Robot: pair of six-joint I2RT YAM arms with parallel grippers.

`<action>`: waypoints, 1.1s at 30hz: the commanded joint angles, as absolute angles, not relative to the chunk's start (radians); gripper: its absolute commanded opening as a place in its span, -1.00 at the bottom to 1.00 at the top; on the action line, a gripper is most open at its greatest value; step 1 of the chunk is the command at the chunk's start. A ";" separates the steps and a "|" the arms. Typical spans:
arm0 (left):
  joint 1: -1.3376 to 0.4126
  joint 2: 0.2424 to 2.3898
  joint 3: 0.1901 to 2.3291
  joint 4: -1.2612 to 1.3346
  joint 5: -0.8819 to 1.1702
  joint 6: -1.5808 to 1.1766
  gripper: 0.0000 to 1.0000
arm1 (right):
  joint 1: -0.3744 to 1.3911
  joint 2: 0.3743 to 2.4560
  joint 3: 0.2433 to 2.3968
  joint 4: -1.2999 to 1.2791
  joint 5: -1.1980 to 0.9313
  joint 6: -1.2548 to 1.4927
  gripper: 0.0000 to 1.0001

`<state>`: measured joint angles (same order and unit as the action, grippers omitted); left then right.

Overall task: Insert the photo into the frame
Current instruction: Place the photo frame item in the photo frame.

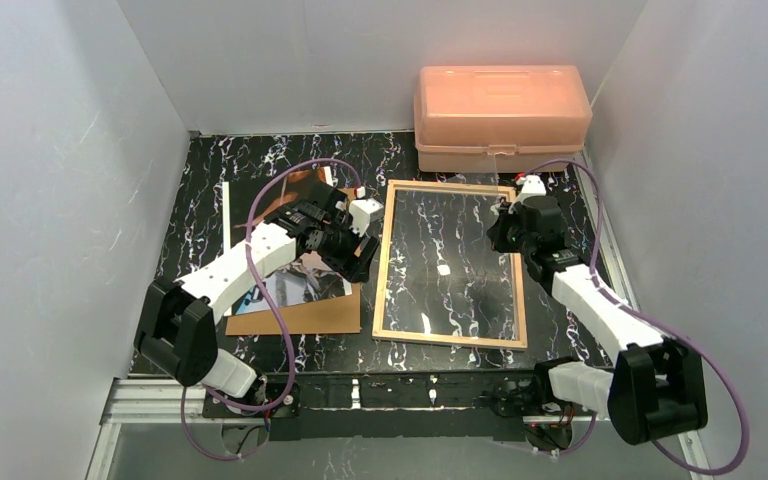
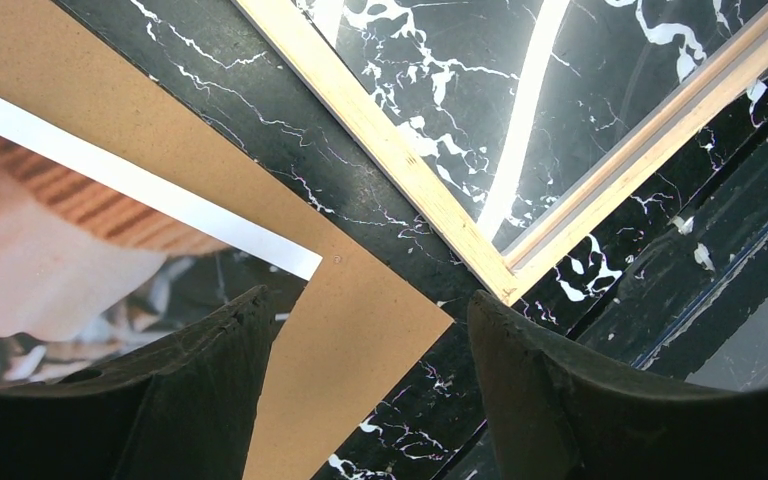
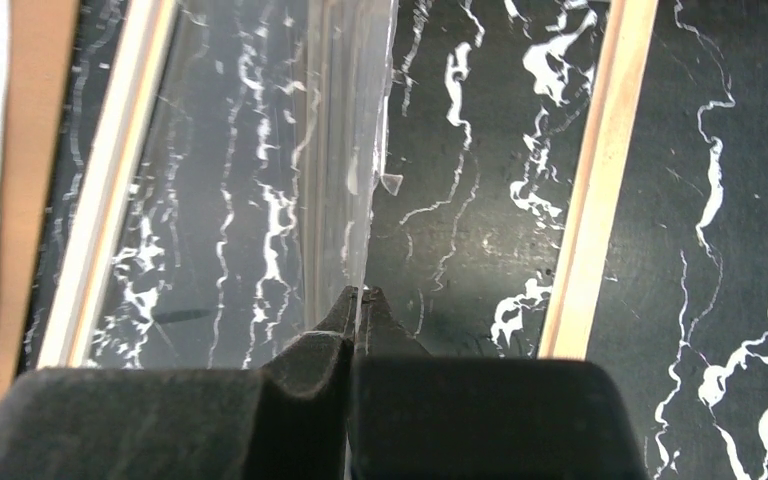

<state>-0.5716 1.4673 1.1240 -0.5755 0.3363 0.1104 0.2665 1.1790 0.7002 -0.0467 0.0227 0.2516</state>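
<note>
The frame (image 1: pixel 382 262) lies back-up, light wood, mid-table; its corner (image 2: pixel 400 150) shows in the left wrist view. The photo (image 1: pixel 298 283) rests on a brown backing board (image 1: pixel 310 318) left of the frame. My left gripper (image 1: pixel 364 256) hovers open over the board's near-right corner, nothing between its fingers (image 2: pixel 368 300); the photo's white-edged corner (image 2: pixel 80 260) sits by the left finger. My right gripper (image 1: pixel 506 232) is at the frame's right side, shut (image 3: pixel 360 293) on the edge of the clear pane (image 3: pixel 345 150), which is tilted up over the frame (image 3: pixel 590 200).
A translucent orange lidded box (image 1: pixel 500 115) stands at the back right. Grey walls close in the table on three sides. Bare black marble table (image 1: pixel 560 300) shows right of the frame.
</note>
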 commanded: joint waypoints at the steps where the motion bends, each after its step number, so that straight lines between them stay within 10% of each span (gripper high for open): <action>1: -0.571 1.481 1.107 -0.568 0.341 0.100 0.35 | 0.264 1.071 0.637 0.090 -0.049 0.219 -0.97; 21: -0.535 1.713 1.138 -0.458 0.407 0.006 -0.54 | 0.263 1.098 0.703 0.075 -0.207 0.363 -0.97; 33: -0.502 1.761 1.121 -0.414 0.502 -0.031 -0.58 | 0.263 1.045 0.703 0.078 -0.264 0.478 -0.97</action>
<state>-0.5129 1.7416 1.1191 -0.4133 0.4377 -0.0139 0.2611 1.0523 0.6624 0.0544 -0.1997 0.4213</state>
